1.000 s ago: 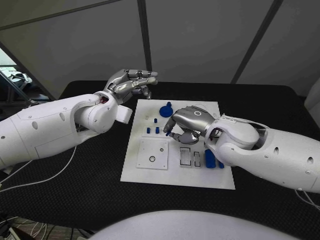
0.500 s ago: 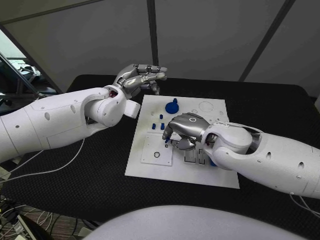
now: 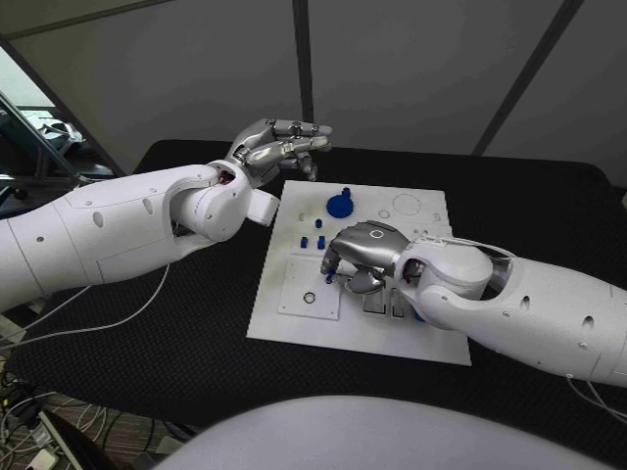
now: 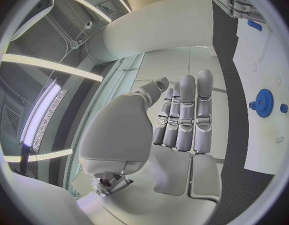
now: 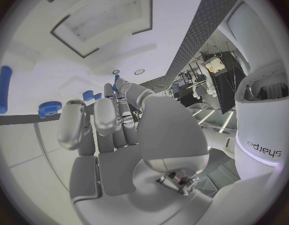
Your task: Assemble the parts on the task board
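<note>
Hovering over the middle of the board (image 3: 293,323), the right hand (image 3: 359,257) is seen with fingers curled; whether a part is pinched cannot be told. The left hand (image 3: 275,147) is held empty, fingers apart, beyond the board's far corner, near the blue gear (image 3: 341,206).

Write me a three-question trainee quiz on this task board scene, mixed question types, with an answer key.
1. True or false: the left robot hand holds a blue part.
2. Which robot hand is over the task board? A) left B) right C) both
3. Fill in: the blue gear stands on the board's ___ end, as seen from the robot.

Key
1. False: in the left wrist view its fingers are straight with nothing in them.
2. B: the right robot hand hangs over the board's middle; the left one is beyond the board's far left corner.
3. far
</note>
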